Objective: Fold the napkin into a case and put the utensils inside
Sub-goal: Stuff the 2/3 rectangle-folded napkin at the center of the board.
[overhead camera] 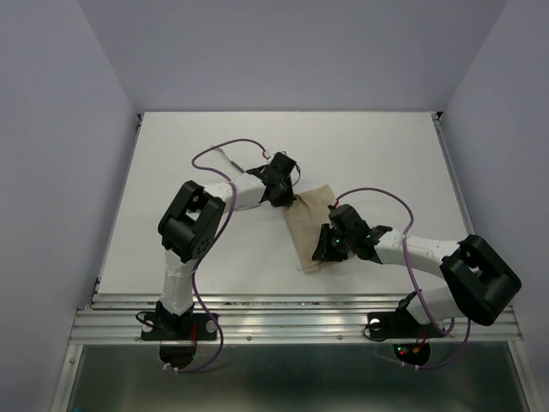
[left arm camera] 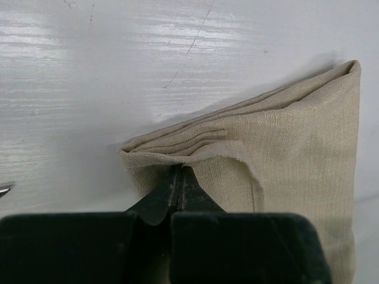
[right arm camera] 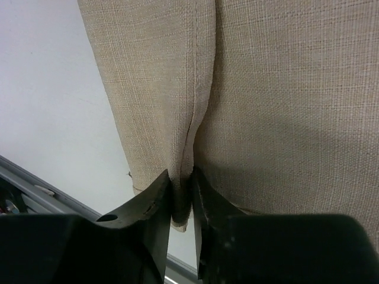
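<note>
The beige napkin (overhead camera: 309, 225) lies folded into a narrow oblong on the white table, running from far left to near right. My left gripper (overhead camera: 283, 199) is at its far corner, jaws pressed together on the bunched layered edge (left arm camera: 179, 170) of the napkin (left arm camera: 296, 148). My right gripper (overhead camera: 324, 251) is at the near end. Its fingers pinch a raised lengthwise fold (right arm camera: 180, 174) of the napkin (right arm camera: 284, 89), with cloth filling the gap between them. A silvery tip, maybe a utensil (left arm camera: 5, 189), shows at the left edge of the left wrist view. I see a utensil beyond my left arm in the top view.
Purple cables (overhead camera: 232, 144) loop over both arms. A metal rail (overhead camera: 292, 309) runs along the table's near edge, close below the napkin's near end (right arm camera: 35, 189). Bare white table (overhead camera: 214, 257) surrounds the cloth, with walls on three sides.
</note>
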Robot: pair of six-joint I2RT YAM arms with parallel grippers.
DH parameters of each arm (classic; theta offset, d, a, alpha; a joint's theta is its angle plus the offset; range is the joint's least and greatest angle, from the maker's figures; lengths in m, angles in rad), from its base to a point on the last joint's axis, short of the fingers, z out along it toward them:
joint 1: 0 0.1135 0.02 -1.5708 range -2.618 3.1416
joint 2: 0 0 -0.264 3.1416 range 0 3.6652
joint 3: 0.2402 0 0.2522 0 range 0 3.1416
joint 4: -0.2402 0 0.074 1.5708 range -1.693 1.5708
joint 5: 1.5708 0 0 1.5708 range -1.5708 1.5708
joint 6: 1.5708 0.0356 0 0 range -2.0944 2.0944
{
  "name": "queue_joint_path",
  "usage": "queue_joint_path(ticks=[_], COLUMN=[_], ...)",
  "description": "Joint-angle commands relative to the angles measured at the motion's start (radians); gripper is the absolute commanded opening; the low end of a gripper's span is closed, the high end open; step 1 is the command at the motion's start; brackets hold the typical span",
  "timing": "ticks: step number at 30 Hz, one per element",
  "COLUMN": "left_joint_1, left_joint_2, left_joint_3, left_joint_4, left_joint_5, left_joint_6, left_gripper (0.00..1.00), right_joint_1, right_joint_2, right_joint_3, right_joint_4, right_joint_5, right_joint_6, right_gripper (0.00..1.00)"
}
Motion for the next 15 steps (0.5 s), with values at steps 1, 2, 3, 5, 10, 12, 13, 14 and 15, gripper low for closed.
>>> queue_joint_path(ticks=[1,2,3,5,10,12,13,14,15], left_joint_1=[0.003,0.003,0.003,0.004,0.003,0.004,0.004,0.004,0.003], left_joint_2=[-0.006,-0.006,-0.006,-0.006,-0.006,-0.008,-0.009,-0.011,-0.011], left_joint_3=[-0.027,-0.027,-0.029,-0.03,-0.032,-0.03,-0.029,-0.026,-0.022], left_joint_4=[-0.027,-0.027,-0.027,-0.027,-0.027,-0.027,-0.027,-0.03,-0.03], left_joint_5=[-0.026,-0.026,-0.026,-0.027,-0.029,-0.03,-0.03,-0.03,-0.03], left_joint_6=[0.005,0.005,0.005,0.007,0.008,0.01,0.013,0.013,0.015], left_gripper=[0.0,0.0,0.0,0.0,0.0,0.0,0.0,0.0,0.0], right_joint_1=[0.016,0.016,0.016,0.016,0.016,0.016,0.016,0.016,0.016], right_joint_2=[0.011,0.013,0.013,0.005,-0.053,-0.073,-0.087,-0.09,-0.093], right_joint_3=[0.008,0.008,0.007,0.011,0.024,0.03,0.034,0.037,0.046], right_joint_4=[-0.003,-0.006,-0.008,-0.018,-0.029,-0.041,-0.046,-0.051,-0.063], right_joint_5=[0.037,0.039,0.046,0.06,0.1,0.129,0.138,0.146,0.161], right_joint_6=[-0.016,-0.016,-0.016,-0.016,-0.007,-0.007,-0.007,-0.01,-0.01], right_gripper=[0.21,0.18,0.15,0.07,0.01,0.01,0.01,0.01,0.01])
